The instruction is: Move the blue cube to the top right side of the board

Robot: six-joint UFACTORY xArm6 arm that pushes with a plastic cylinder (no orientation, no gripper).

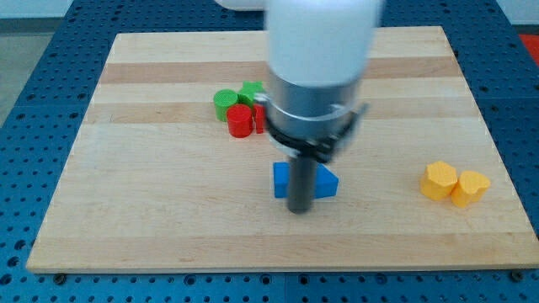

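Note:
The blue cube point(281, 179) lies a little below the middle of the wooden board point(152, 210), its right part hidden by my rod. A blue triangular block point(328, 182) lies just right of the rod, close beside the cube. My tip point(299, 209) stands at the lower edge of the two blue blocks, between them, and seems to touch the cube's lower right side. The arm's white and grey body hides the board above the blue blocks.
A green cylinder point(224, 103), a green star-like block point(250, 91), a red cylinder point(240, 120) and a partly hidden red block point(259, 118) cluster at the upper middle. Two yellow blocks point(440, 180) point(470, 188) lie at the right, one hexagonal, one heart-like.

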